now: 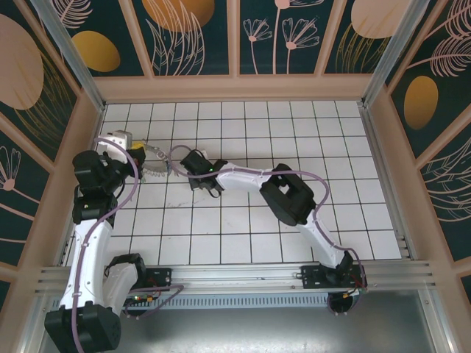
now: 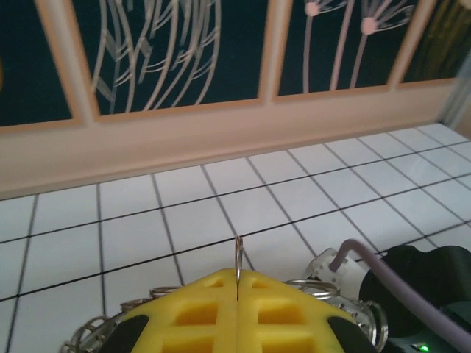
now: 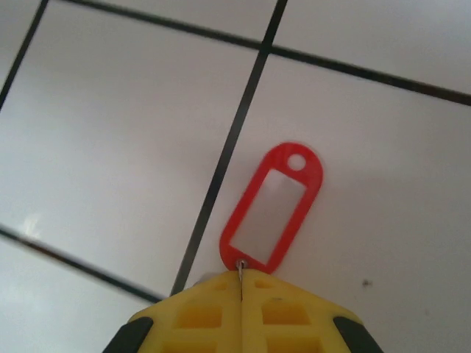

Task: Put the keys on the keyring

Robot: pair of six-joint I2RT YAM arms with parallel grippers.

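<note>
While the right gripper point(image 3: 241, 279) is pinched shut on the thin wire loop at the end of the red key point(image 3: 272, 206), the key's plastic head shows against a white tile of the worktop point(image 3: 110, 147), just beside a dark grout line. The left gripper point(image 2: 238, 283) is closed on a thin upright wire of the keyring point(image 2: 315, 287), whose fringe of small silvery rings spreads to either side of its yellow fingers point(image 2: 191, 309).

Keyring point(image 1: 157, 165) at left pincer point(image 1: 141, 157)
</note>
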